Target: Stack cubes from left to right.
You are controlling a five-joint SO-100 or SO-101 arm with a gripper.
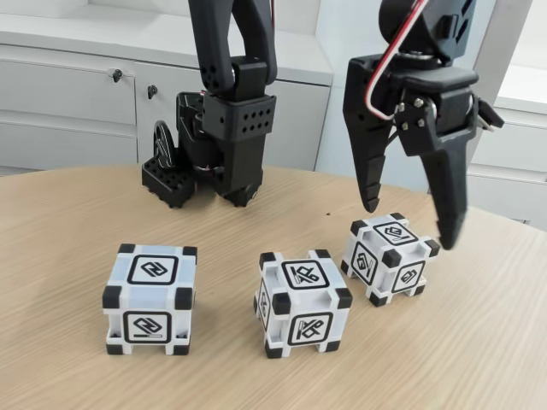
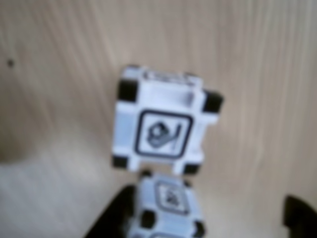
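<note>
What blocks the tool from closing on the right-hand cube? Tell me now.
Nothing visible does. In the fixed view the open tool hangs just above the right cube, one finger behind it and the other at its right edge. The middle cube sits apart to its left, clear of both fingers.

Three cubes sat in a loose row on the surface (image 1: 68,359) in the fixed view: left cube (image 1: 150,298), middle cube (image 1: 303,302) well to its right, and the right cube (image 1: 390,257) near that one, set a bit further back (and turned at an angle). None were stacked. The hand (image 1: 410,224) hung over the right cube, one finger on either side. The arm's base (image 1: 214,145) stood behind the row.
</note>
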